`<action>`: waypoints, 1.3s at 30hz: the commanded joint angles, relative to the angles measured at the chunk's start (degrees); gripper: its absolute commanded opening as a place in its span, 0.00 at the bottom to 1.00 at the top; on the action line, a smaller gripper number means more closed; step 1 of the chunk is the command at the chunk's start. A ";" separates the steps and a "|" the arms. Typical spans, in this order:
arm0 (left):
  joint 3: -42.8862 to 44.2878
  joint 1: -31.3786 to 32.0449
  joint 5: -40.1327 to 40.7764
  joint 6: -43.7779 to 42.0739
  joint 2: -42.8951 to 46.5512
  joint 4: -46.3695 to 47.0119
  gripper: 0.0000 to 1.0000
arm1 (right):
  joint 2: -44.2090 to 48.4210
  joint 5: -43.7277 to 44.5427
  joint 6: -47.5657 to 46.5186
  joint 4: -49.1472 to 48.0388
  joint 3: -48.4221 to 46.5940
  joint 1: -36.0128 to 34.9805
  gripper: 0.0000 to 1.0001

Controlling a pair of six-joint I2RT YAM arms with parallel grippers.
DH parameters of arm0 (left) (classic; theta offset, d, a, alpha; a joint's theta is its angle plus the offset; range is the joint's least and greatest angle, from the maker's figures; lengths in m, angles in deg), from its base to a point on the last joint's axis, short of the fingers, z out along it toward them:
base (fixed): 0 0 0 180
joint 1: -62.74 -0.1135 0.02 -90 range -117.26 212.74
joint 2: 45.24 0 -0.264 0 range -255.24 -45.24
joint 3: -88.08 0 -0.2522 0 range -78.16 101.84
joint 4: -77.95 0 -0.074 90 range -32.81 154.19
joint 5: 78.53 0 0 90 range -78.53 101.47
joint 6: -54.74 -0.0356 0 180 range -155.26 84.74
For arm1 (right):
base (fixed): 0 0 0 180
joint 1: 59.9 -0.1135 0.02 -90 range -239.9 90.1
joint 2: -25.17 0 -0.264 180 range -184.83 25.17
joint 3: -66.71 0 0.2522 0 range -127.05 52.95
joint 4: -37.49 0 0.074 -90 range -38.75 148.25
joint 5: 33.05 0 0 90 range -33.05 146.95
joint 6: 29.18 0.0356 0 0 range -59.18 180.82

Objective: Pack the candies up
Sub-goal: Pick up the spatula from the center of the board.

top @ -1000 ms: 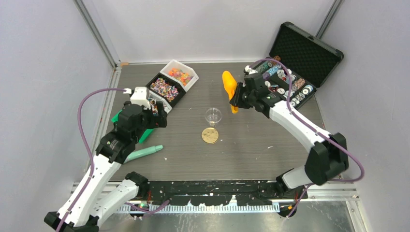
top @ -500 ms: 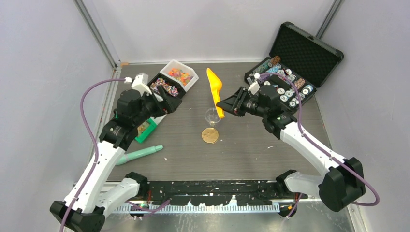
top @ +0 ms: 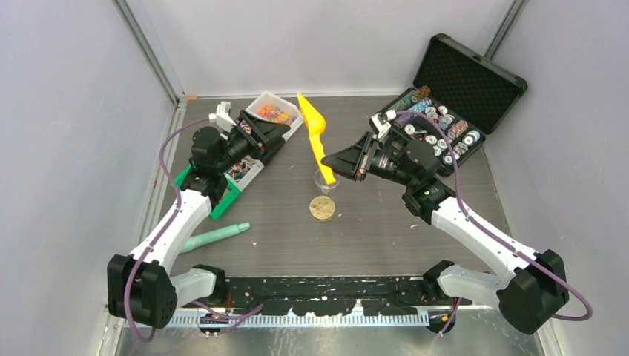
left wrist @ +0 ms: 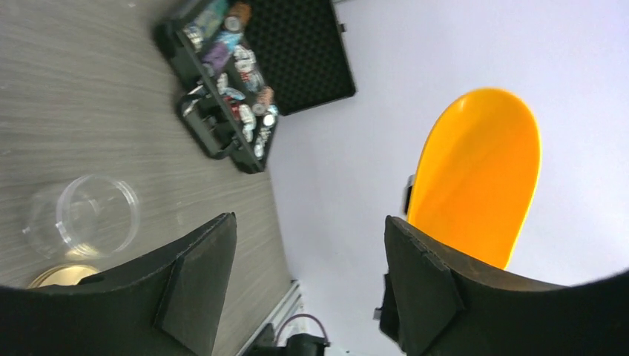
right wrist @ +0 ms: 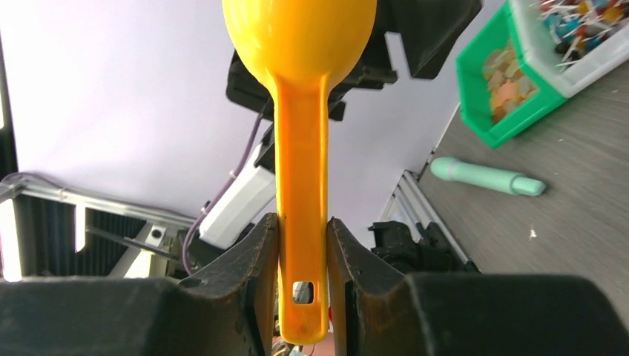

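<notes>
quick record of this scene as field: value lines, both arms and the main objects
right gripper: shut on the orange scoop handle, bowl end raised off the table
left gripper: open, nothing between its fingers, close to the scoop bowl
clear cup: mid-table, looks empty
gold disc: flat, on the cup's near side
candies: in bins, far left
poker chip case: open, far right

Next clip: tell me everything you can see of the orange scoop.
The scoop is one piece of glossy orange plastic: an oval bowl, empty as far as shows, and a straight flat handle with a small hole near its end. The right hand clamps the handle near that end and holds it in the air, bowl up, above the table. Nothing else touches it.
</notes>
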 commanded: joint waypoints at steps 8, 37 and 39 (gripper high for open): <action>-1.49 -0.18 -6.68 9.70 -2.18 24.67 0.77 | -1.64 -0.11 2.77 -6.72 -0.76 -5.83 0.00; -7.86 -0.14 -2.92 22.14 -0.95 33.84 0.14 | -4.15 0.59 3.85 -9.26 0.44 -7.63 0.01; -8.27 -0.16 -2.71 22.43 -1.12 34.28 0.15 | -4.29 0.57 4.25 -9.76 0.36 -7.63 0.01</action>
